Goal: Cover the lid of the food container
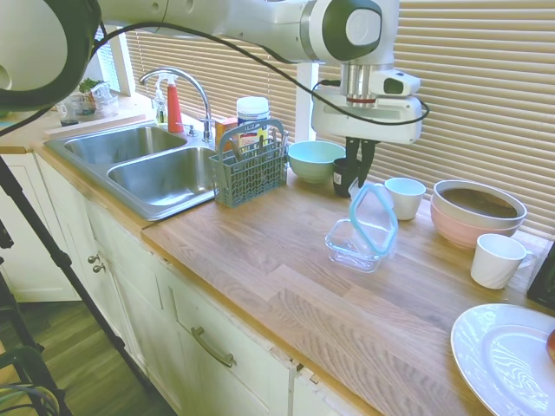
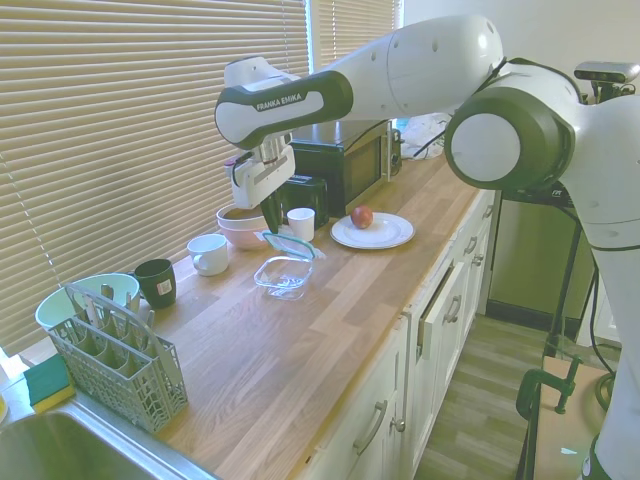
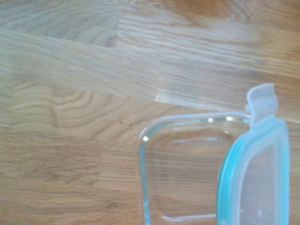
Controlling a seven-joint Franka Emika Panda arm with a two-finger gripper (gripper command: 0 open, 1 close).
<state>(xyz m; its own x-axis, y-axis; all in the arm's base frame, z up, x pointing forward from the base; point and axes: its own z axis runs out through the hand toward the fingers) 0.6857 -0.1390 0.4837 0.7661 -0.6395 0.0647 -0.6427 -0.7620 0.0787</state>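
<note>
The gripper (image 1: 362,180) hung over the bench, pinching the lid (image 1: 375,217) by its top edge, fingers pressed onto the teal rim. The lid stood steeply tilted, nearly on edge, its lower edge down at the tub (image 1: 356,245) and apparently resting on or just inside the far rim; contact could not be made out for certain. The tub sat on the bench (image 1: 286,286) midway across its depth, well back from the front edge, with the white cup (image 1: 404,197) and the pink bowl (image 1: 478,211) behind it toward the blinds.

In the wrist view the lid (image 3: 255,168) rose edge-on over one side of the tub (image 3: 183,164), leaving most of the opening bare. So the tub lay almost straight below the gripper, offset a little toward the bench's front edge, and the lid's flat face was turned toward that opening.

The coming move would likely be a hinge: lower the held edge forward and down, pivoting about the lower edge, until the lid lay flat and square over the rim. If the lower edge slipped, the lid could land skewed.
</note>
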